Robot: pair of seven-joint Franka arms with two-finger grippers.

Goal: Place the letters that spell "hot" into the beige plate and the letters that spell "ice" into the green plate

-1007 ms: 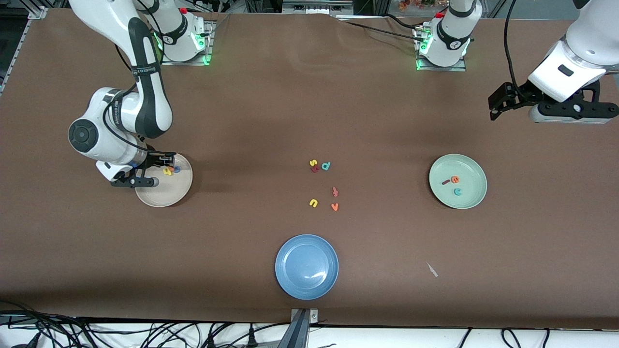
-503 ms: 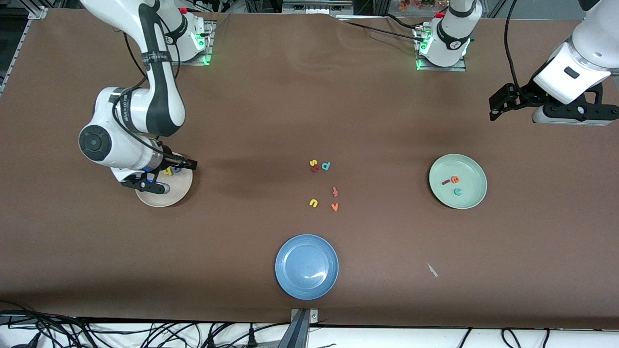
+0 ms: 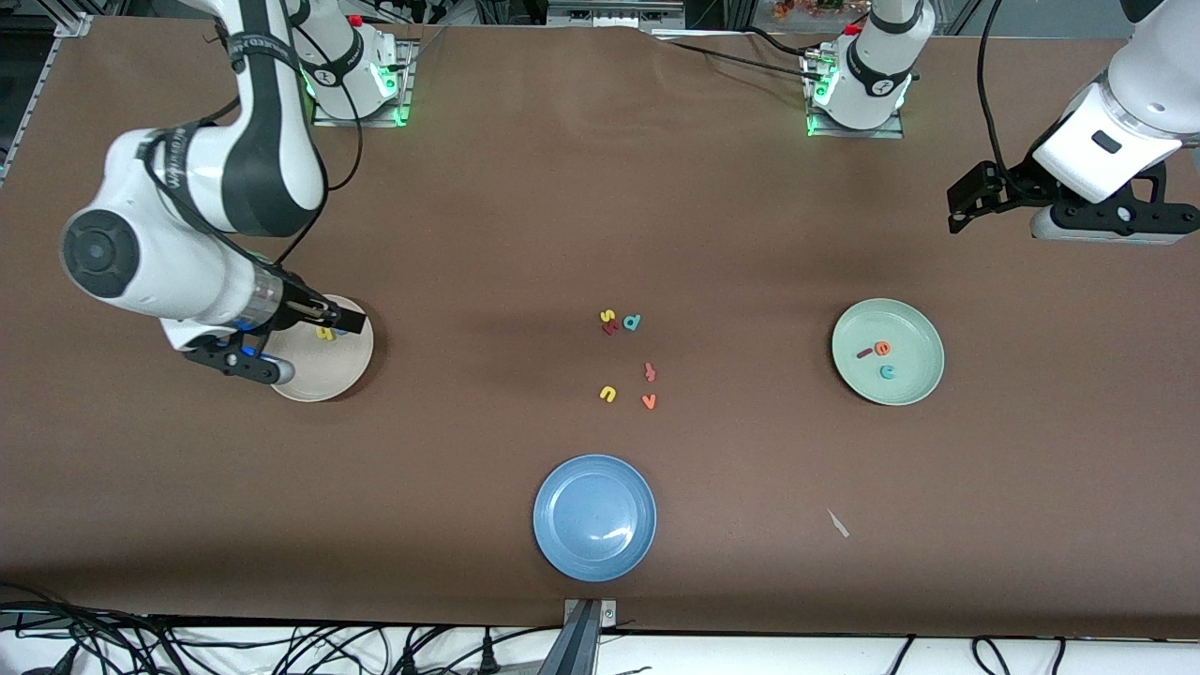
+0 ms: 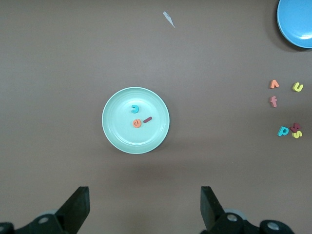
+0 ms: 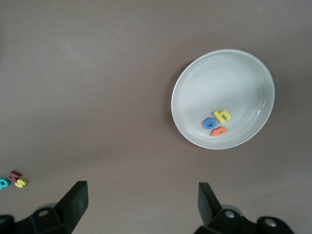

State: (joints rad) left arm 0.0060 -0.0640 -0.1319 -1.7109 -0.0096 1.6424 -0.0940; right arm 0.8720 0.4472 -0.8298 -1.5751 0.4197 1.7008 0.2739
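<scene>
**Mia:** Where is the beige plate [image 3: 323, 373]?

**Ben:** It sits near the right arm's end of the table. The right gripper [image 3: 298, 337] is up in the air over it, and its two fingers are wide apart with nothing in them.

**Mia:** What is in that plate?

**Ben:** The right wrist view shows three small foam letters lying close together in it: a yellow h [image 5: 224, 115], a blue o [image 5: 209, 122] and an orange t [image 5: 219, 130]. (In the front view the arm hides most of them, so only the yellow one and a bit of the blue one peek out.)

**Mia:** And the green plate [image 3: 914, 384]?

**Ben:** It is near the left arm's end of the table. Inside lie a dark red i [image 3: 864, 353], an orange e [image 3: 882, 348] and a teal c [image 3: 887, 372]. The i and the e are side by side, and the c is a bit nearer to the front camera.

**Mia:** What is the left gripper [image 3: 994, 192] doing?

**Ben:** It waits up high over bare table, out at the left arm's end. Its fingers are wide apart too, and it holds nothing.

**Mia:** Are there more letters?

**Ben:** Yes, in the middle of the table. A yellow s [image 3: 607, 316], a dark red letter [image 3: 610, 327] and a teal d [image 3: 633, 322] sit bunched up. Nearer to the front camera are a reddish f [image 3: 649, 371], a yellow u [image 3: 607, 394] and an orange v [image 3: 649, 401]. Nearer still is a blue plate [image 3: 562, 553].
</scene>
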